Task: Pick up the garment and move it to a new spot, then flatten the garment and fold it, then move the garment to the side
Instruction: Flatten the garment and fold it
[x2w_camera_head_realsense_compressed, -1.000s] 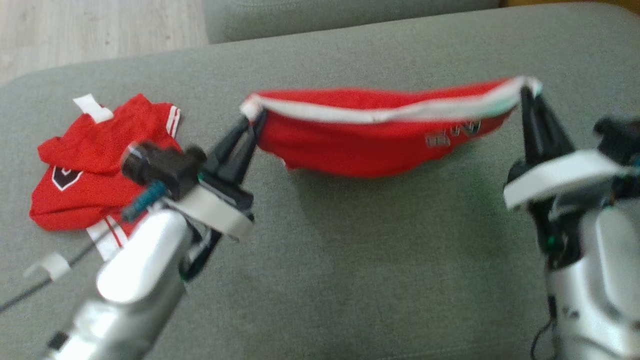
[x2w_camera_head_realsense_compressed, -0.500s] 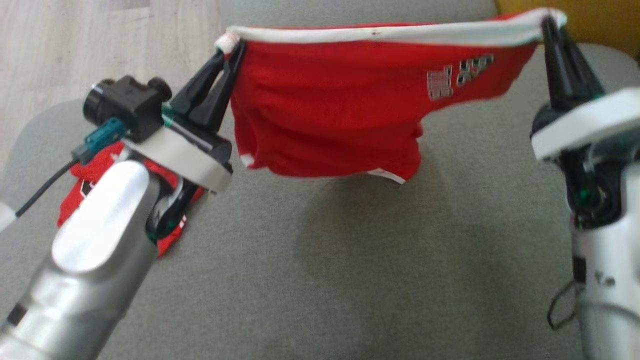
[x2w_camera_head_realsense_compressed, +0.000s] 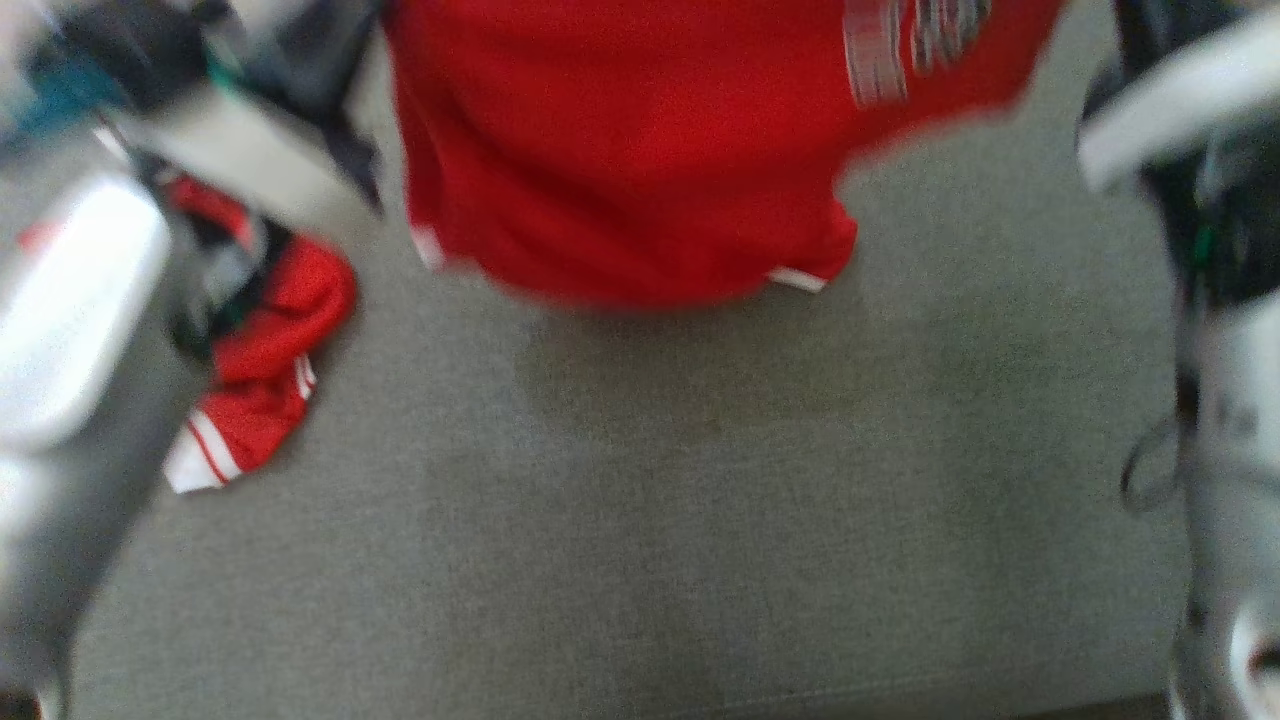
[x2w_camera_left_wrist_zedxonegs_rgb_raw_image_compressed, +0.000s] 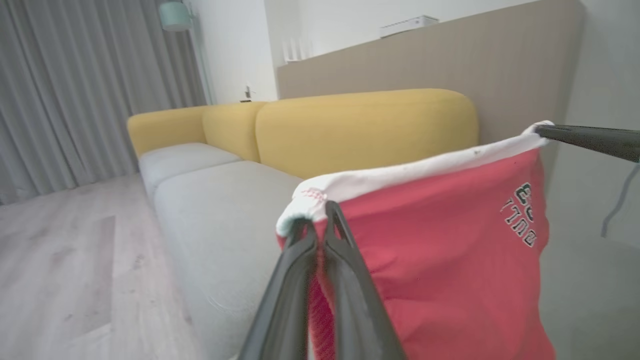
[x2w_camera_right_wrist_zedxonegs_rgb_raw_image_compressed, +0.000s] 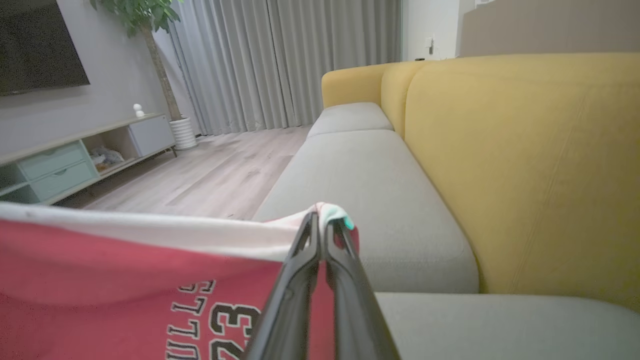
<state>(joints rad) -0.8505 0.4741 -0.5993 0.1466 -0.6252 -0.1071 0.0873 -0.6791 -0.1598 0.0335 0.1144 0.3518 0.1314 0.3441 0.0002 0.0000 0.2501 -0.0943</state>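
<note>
Now we've got the left tool (x2w_camera_left_wrist_zedxonegs_rgb_raw_image_compressed: 320, 217) and right tool (x2w_camera_right_wrist_zedxonegs_rgb_raw_image_compressed: 322, 222) each pinched tight on the white band (x2w_camera_left_wrist_zedxonegs_rgb_raw_image_compressed: 410, 172) of the red garment (x2w_camera_head_realsense_compressed: 620, 150), hanging across the frame's top. Let's stretch it level and lower it hem-first onto the grey cushion (x2w_camera_head_realsense_compressed: 700, 500).
</note>
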